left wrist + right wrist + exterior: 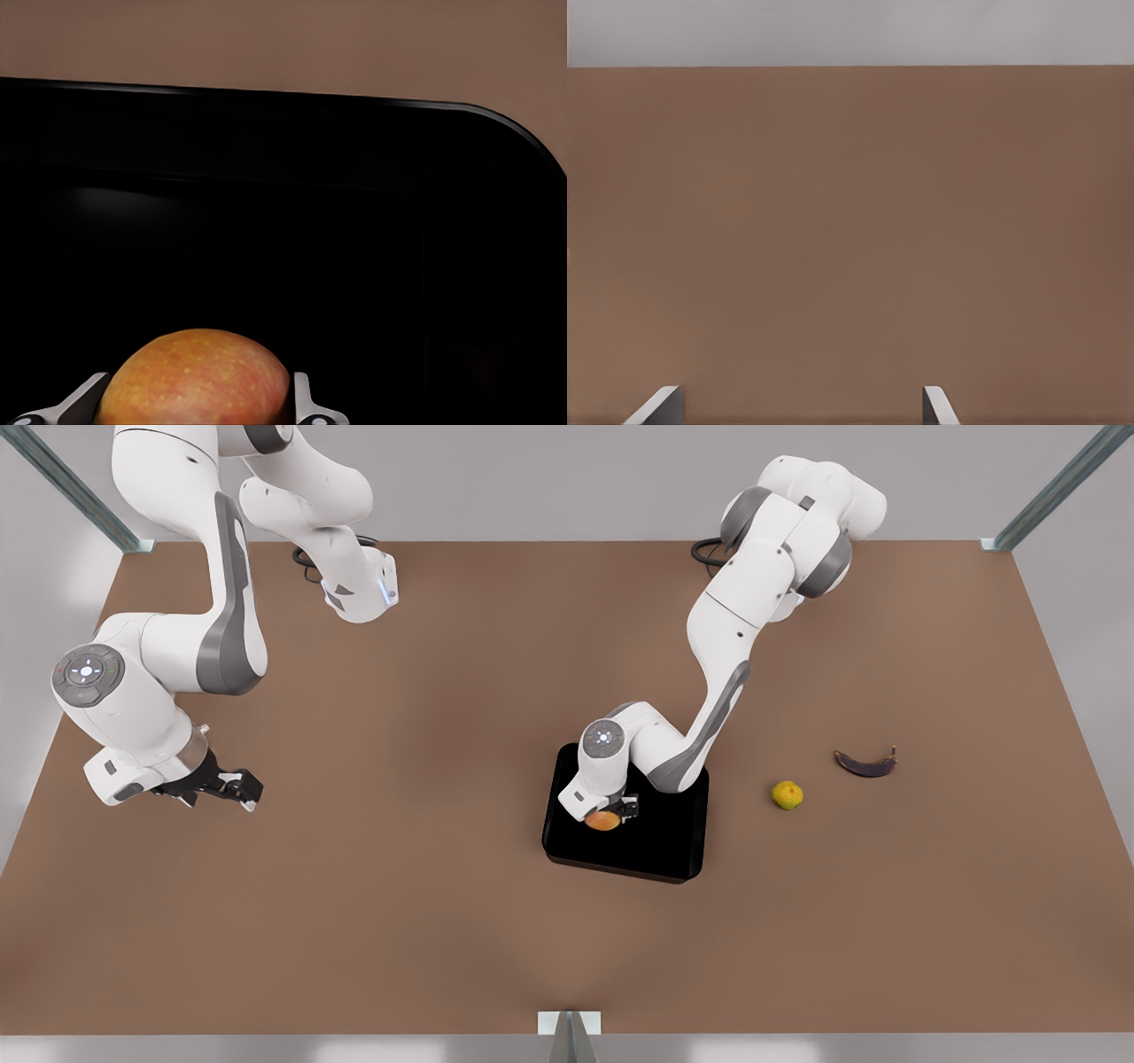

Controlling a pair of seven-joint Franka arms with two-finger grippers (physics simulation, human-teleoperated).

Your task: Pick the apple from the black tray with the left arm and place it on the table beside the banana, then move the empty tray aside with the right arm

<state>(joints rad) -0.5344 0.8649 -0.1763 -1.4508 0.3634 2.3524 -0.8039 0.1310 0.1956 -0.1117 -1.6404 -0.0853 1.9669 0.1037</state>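
- Your left gripper [609, 816] is down in the tray [673, 841], fingers [306, 403] set against both sides of the apple [602, 820]; whether it has lifted clear, you cannot tell.
- Placement beside the banana [866, 763] is outstanding; a yellow-green fruit [787, 794] lies between.
- Your right gripper [232, 789] waits over bare bench [399, 921], fingers [937, 407] apart; tray not yet moved.

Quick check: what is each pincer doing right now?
Left pincer: fingers on both sides of the blotchy red-orange apple over the glossy black tray; a firm grip cannot be told.
Right pincer: open, empty, waiting over the brown table.
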